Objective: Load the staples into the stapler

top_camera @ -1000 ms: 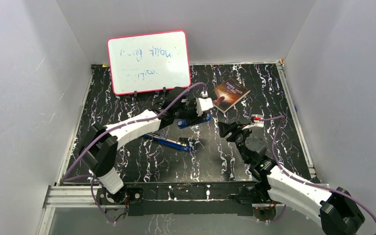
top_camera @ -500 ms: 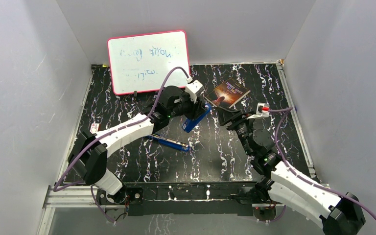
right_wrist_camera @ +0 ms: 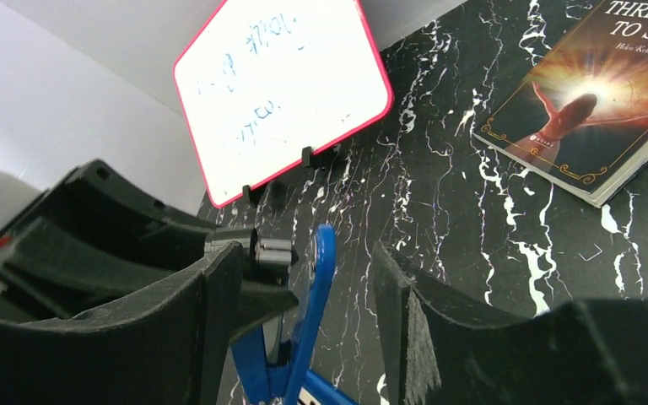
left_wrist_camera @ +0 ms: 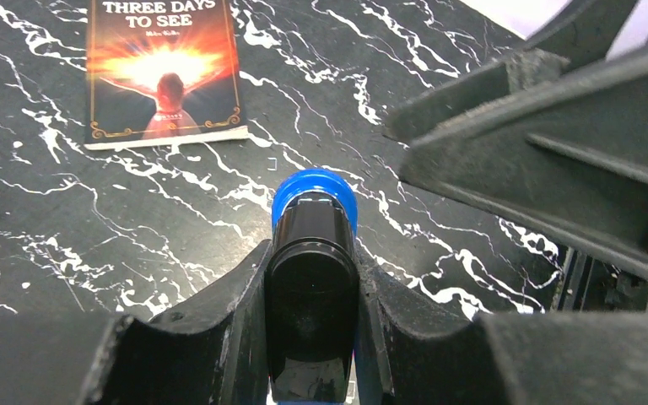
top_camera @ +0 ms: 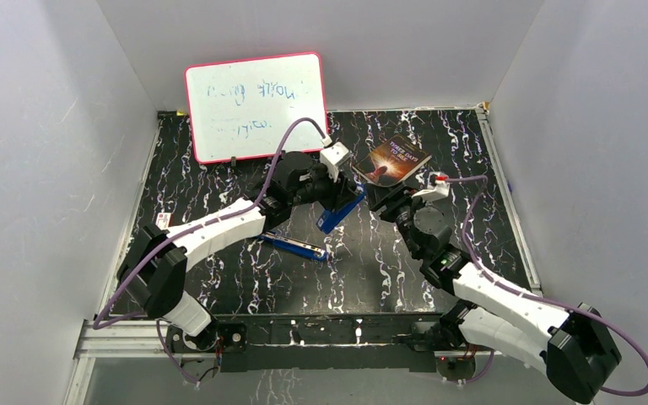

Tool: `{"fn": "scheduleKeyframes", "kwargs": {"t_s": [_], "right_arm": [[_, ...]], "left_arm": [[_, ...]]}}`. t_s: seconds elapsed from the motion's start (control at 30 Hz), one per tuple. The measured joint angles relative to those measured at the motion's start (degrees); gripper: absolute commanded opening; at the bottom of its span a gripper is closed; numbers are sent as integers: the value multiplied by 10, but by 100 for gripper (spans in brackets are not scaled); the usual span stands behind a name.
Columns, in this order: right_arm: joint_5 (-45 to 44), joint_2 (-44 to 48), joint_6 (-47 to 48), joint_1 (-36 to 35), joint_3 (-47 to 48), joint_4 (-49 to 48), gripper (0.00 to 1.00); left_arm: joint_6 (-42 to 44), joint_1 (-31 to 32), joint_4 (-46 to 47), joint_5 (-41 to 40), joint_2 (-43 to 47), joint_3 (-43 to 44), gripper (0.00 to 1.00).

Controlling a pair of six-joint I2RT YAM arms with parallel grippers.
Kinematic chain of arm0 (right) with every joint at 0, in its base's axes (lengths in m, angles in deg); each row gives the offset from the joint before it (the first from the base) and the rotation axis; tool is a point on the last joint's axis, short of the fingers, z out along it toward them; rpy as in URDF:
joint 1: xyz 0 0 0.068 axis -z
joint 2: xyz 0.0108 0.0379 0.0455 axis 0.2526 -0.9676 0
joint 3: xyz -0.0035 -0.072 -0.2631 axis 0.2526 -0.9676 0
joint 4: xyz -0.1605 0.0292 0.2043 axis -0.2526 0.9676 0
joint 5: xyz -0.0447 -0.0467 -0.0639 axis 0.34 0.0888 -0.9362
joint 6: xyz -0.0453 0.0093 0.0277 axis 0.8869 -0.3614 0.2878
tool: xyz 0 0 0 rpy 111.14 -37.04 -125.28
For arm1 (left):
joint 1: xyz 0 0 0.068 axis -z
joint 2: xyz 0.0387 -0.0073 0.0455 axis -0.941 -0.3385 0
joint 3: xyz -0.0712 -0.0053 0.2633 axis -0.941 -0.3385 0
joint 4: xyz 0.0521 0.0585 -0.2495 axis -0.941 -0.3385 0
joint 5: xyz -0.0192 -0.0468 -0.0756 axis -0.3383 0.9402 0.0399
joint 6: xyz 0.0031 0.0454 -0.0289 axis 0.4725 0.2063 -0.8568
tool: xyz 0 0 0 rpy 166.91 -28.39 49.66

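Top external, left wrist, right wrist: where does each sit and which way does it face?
Top external: fixed above, behind the bases, looking down on the table; both arms show.
Left wrist: on the left tool, facing the book past the clamped stapler; own fingers show.
Right wrist: on the right tool, facing the whiteboard; own fingers show.
Shared: both wrist views show book and stapler.

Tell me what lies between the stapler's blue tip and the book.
Only bare marbled tabletop, seen in the left wrist view, between the stapler and the book.
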Motion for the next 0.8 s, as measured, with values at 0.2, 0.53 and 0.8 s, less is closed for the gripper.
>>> {"fn": "scheduleKeyframes", "kwargs": {"t_s": [0.2,0.53,0.8], "right_arm": [[-8,-36,-21,0,23,-2,59],[7,-67,-76,12,25,-1,56],[48,-95,-113,22,25,-2,54]], "left_arm": [[6,0,16,34,0,-20,0],[8,0,39,47,9,-45,0],[8,0,63,47,17,-48,0]]}}
